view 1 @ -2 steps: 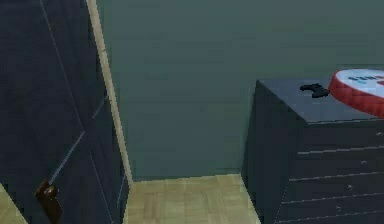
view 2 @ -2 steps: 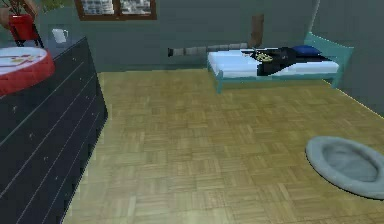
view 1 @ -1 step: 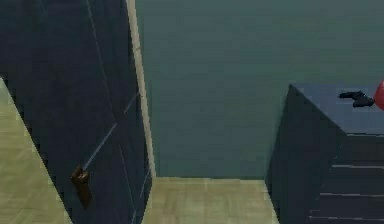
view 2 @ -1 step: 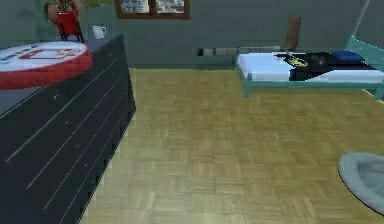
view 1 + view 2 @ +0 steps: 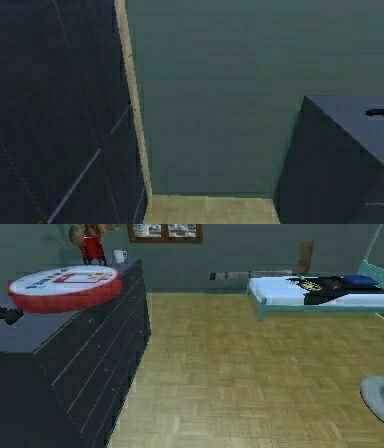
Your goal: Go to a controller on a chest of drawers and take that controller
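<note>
Chest of drawers (image 5: 95, 354) bears small dark item (image 5: 8, 315), poss. controller, at arm side view's left; end effector state: can't tell.

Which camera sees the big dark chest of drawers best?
The arm side view: the chest of drawers shows its top and drawer fronts there. The forward view catches just a dark corner, probably the same chest.

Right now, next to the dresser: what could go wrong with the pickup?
The small dark thing on the dresser lies at the picture's edge, too small to confirm as the controller. The big red-and-white disc sits right beside it; a reach may knock it. The wall ahead looks close.
</note>
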Controlling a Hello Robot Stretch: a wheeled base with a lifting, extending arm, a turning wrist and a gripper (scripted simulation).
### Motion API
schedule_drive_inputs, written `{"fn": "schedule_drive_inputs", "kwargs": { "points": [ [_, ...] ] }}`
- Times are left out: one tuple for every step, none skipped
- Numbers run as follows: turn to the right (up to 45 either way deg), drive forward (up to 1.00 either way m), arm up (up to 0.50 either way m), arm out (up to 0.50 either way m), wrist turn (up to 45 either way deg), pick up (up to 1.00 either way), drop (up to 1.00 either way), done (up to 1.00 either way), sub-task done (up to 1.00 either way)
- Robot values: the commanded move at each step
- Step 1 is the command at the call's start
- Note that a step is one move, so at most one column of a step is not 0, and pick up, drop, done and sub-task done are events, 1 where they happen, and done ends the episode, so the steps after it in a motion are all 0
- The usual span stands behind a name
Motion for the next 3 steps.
{"fn": "schedule_drive_inputs", "kwargs": {
  "points": [
    [45.0,0.0,0.0,0.0,0.0,0.0,0.0,0.0,0.0],
    [45.0,0.0,0.0,0.0,0.0,0.0,0.0,0.0,0.0],
    [27.0,0.0,0.0,0.0,0.0,0.0,0.0,0.0,0.0]
  ]
}}
